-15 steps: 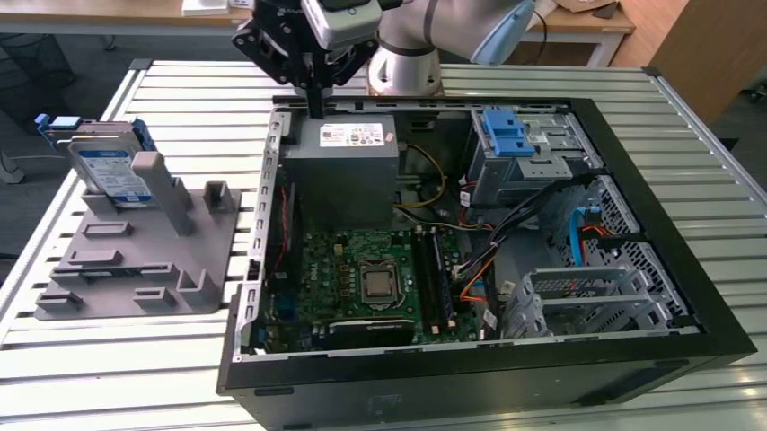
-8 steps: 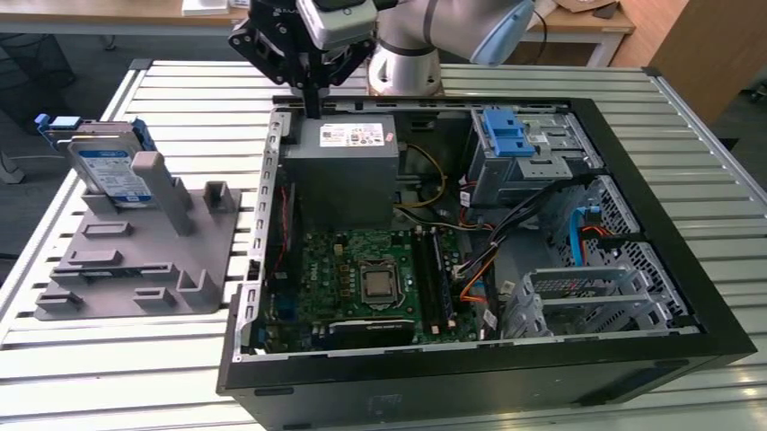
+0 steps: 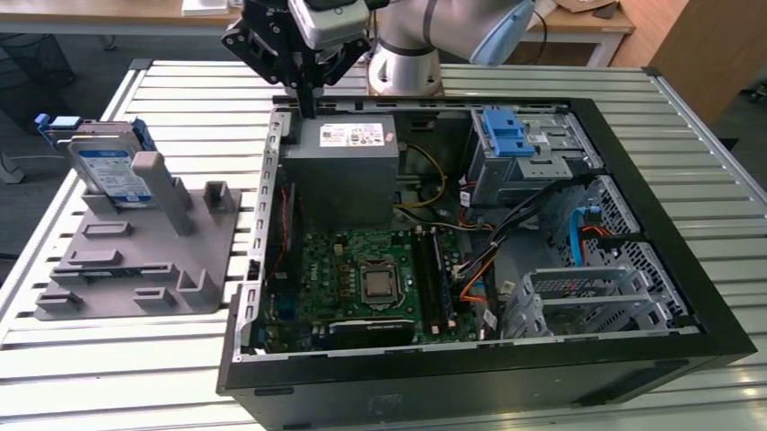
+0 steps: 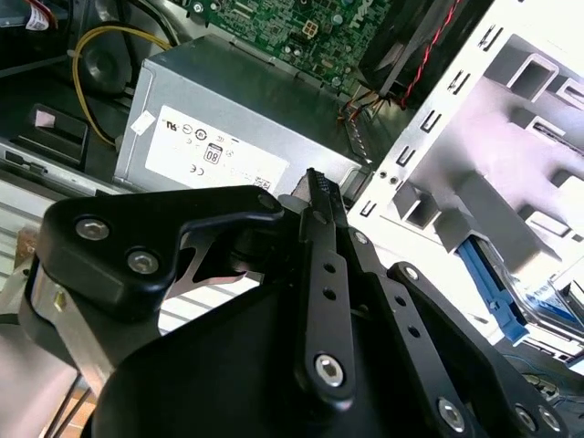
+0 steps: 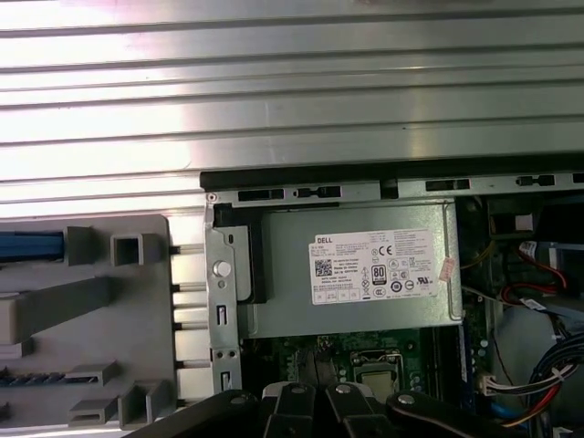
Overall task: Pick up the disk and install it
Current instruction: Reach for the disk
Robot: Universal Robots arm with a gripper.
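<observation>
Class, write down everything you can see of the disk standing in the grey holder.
The disk is a flat, silver, metal-looking rectangle with a white-and-blue label and blue plastic rails along its sides. It stands on edge, leaning back, in the grey holder at the exterior view's left, outside the computer case. Only the holder touches it.
</observation>
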